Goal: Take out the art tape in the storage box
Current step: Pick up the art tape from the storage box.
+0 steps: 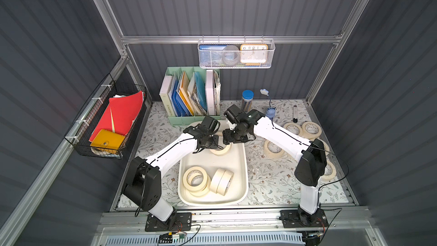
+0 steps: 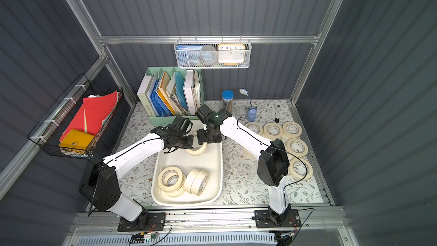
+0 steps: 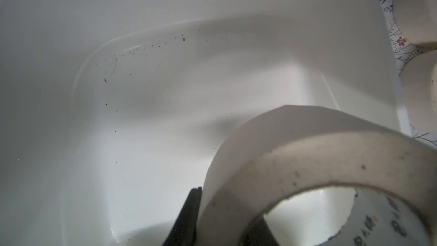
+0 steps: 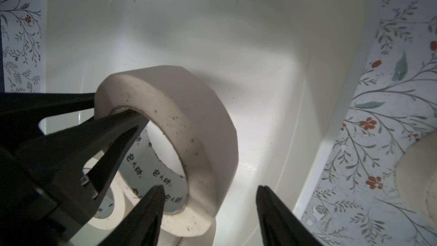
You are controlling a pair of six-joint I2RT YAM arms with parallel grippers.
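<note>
So the left gripper (image 4: 113,108) is clamped on the wall of one art tape roll (image 4: 189,126), with one finger outside the ring and one poked inside the printed core. You only really get that from the right wrist view. That view also shows the right gripper (image 4: 210,188) with its jaws apart, straddling the lower bit of the same roll's wall. One of its fingers (image 4: 151,209) sits in front of the hole and the other is out past the rim, neither clearly touching. There looks to be a second roll (image 4: 104,209) tucked underneath, but it's dark down there so I wouldn't swear to how it lies. The left wrist view just gives the held roll tilted up over the floor of the storage box (image 3: 165,8). In both top views the two grippers meet over the box's far end and hide most of that roll. What those views add is the near end, with a flat stack of rolls (image 1: 196,179) and a pair on edge (image 1: 222,182). More finished rolls (image 2: 273,130) sit outside on the floral mat (image 2: 236,181), over on the right arm's side.
</note>
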